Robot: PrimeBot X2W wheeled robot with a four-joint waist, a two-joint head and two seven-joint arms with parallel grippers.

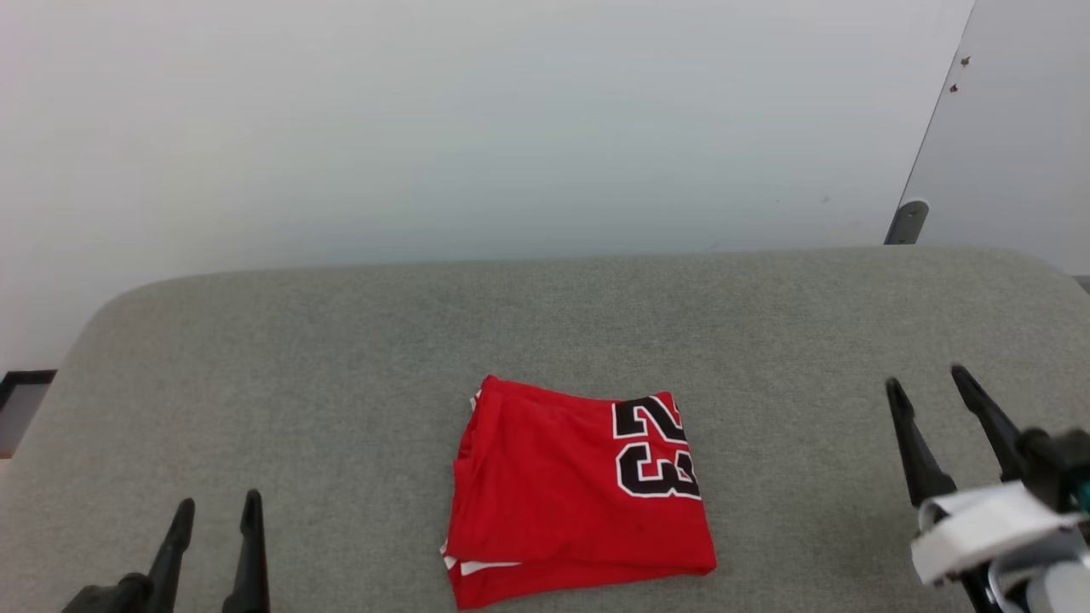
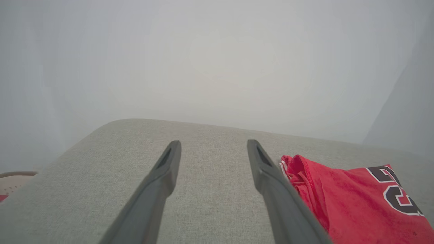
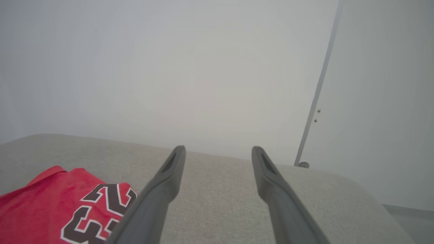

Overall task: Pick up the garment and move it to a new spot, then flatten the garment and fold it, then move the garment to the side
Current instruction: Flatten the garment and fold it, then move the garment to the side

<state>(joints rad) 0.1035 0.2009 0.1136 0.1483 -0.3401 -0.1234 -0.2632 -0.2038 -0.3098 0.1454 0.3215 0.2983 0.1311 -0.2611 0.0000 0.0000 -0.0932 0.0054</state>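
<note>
Grey woven fabric covers the bench [image 1: 341,340] before us. Nearest are our two grippers, the left gripper [image 1: 219,501] at the lower left and the right gripper [image 1: 926,377] at the right, both with jaws wide and empty. Between them lies one garment [image 1: 553,485], folded into a red rectangle, touching neither gripper, its number 23 [image 1: 656,447] toward the right. Beyond stands one pale wall [image 1: 426,128].

A grey woven-fabric surface [image 1: 341,358] with rounded corners fills the foreground under soft, even light. Behind it rises a plain pale wall [image 1: 426,128]. At the right a light panel [image 1: 1022,128] with a dark edge carries 2 small screws [image 1: 964,61], and a dark strip [image 1: 21,379] shows low at the far left.
</note>
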